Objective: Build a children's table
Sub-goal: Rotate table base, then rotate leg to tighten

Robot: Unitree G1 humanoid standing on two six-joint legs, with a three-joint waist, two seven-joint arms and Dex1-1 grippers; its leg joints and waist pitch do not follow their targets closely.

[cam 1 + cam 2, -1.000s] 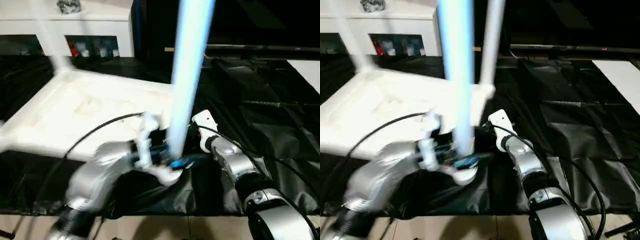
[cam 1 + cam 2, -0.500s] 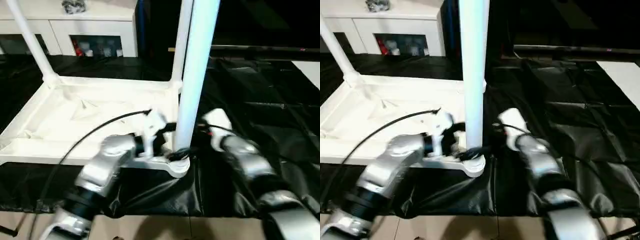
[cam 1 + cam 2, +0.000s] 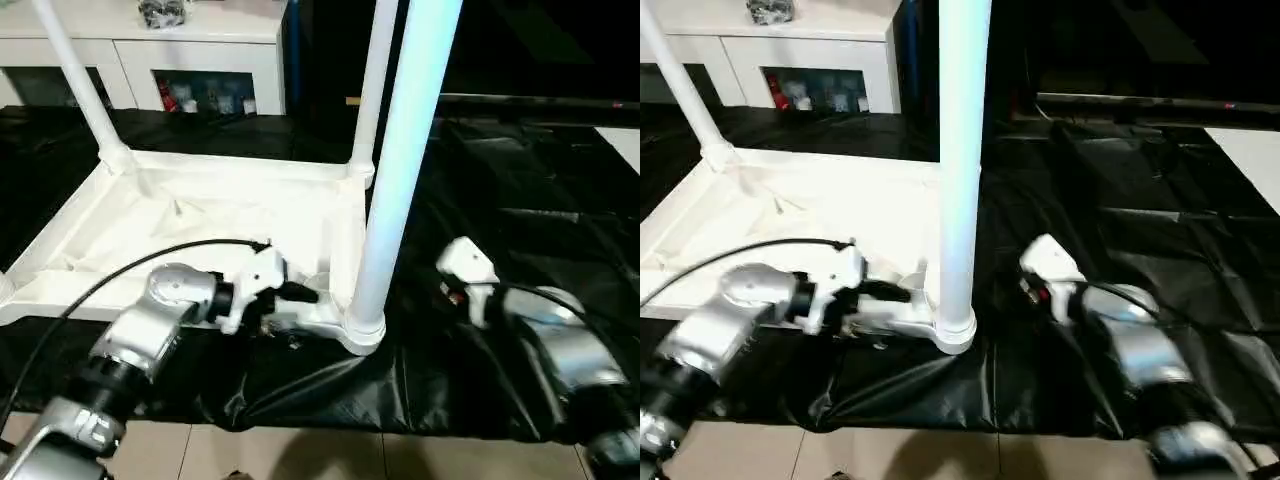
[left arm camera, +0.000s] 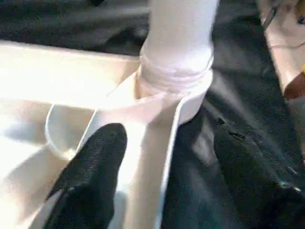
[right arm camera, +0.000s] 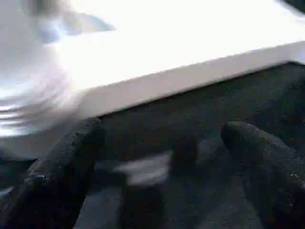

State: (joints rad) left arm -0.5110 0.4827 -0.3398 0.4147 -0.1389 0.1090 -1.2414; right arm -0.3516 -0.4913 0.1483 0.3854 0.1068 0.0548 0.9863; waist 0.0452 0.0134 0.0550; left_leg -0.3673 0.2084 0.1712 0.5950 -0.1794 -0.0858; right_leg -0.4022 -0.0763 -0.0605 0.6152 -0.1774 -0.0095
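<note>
The table top (image 3: 200,215) is laid upside down so the leg (image 3: 400,190) is stood in its corner socket (image 3: 360,330), just beside the parted, empty left fingers (image 4: 90,176), while the right fingers (image 5: 71,162) are spread empty nearby.

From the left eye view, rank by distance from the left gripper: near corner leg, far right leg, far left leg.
From the left gripper:
1. Near corner leg, just to its right, standing in the corner socket.
2. Far right leg, behind, at the top's far right corner.
3. Far left leg, across the top, far left corner.
</note>
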